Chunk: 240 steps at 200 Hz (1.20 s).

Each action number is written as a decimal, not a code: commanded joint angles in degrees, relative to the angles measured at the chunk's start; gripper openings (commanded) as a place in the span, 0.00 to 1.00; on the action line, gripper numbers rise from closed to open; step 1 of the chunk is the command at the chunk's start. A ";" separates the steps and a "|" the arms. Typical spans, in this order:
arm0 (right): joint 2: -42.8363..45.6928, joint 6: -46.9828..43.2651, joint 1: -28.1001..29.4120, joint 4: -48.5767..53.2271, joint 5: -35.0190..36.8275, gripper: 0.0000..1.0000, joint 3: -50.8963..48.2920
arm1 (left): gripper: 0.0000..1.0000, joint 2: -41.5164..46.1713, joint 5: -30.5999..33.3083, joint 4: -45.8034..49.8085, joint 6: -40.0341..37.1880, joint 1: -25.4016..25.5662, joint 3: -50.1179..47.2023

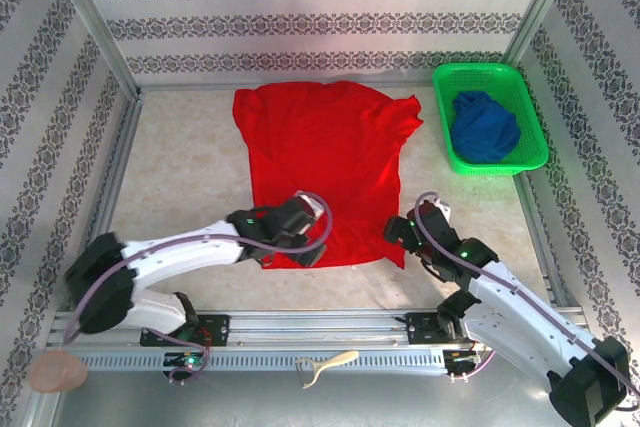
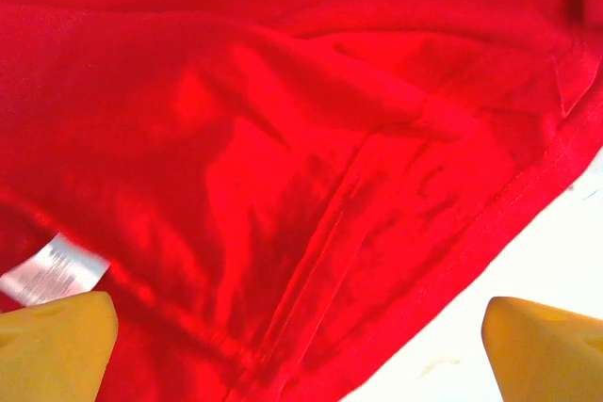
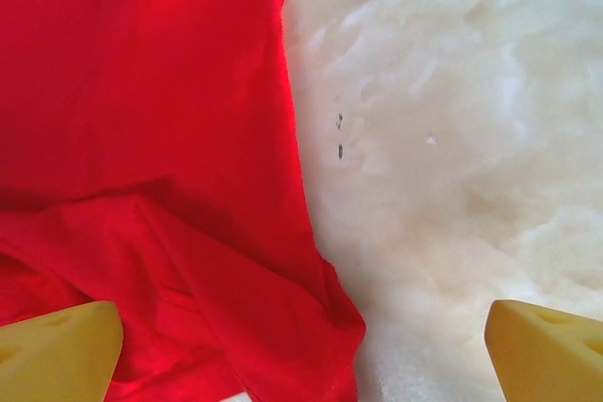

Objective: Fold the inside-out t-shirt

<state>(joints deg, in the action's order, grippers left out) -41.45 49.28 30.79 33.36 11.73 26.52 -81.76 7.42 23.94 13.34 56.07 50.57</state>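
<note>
At desk [image 1: 180,167] centre, t-shirt [image 1: 320,157] lies flat, hem toward near edge. Left jaws, right jaws both apart over 2 hem corners. Best pinch both corners evenly, lift together, keep cloth taut.

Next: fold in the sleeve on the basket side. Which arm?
Right, probably. The right gripper, open, sits at the t-shirt's near hem corner on the same side as that sleeve. The left gripper is over the hem's other end and would have to cross the cloth.
</note>
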 commanded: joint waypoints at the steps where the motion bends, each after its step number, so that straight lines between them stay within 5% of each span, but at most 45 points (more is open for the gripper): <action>1: 2.58 -0.28 -4.11 -1.97 -3.34 0.99 0.94 | 0.99 -6.27 5.81 -3.97 -7.10 2.68 4.72; 95: 14.97 0.90 -20.42 -5.45 -23.81 0.94 -4.23 | 0.99 -22.34 4.13 -6.08 -10.16 3.82 13.54; 119: 15.75 1.67 -20.68 -6.44 -26.12 0.90 -5.31 | 0.81 -24.50 4.70 -6.86 -10.80 3.69 14.21; 148: 18.07 2.91 -20.74 -7.89 -31.15 0.79 -7.71 | 0.14 -23.53 5.14 -8.25 -11.28 3.01 14.56; 157: 19.12 3.61 -20.71 -8.44 -33.07 0.76 -9.15 | 0.00 -22.11 5.49 -8.10 -11.32 2.82 14.93; 192: 25.22 9.36 -19.24 -11.74 -38.80 0.64 -14.82 | 0.00 -15.75 3.59 -4.86 -12.29 2.22 17.04; 240: 31.25 14.60 -9.94 -11.71 -31.03 0.56 -18.60 | 0.00 -12.25 2.62 -3.19 -12.09 1.63 16.15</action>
<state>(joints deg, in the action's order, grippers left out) -11.70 59.79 16.82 23.68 -22.87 9.61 -95.13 10.81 18.50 2.02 58.48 67.16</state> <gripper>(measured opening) 0.577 0.047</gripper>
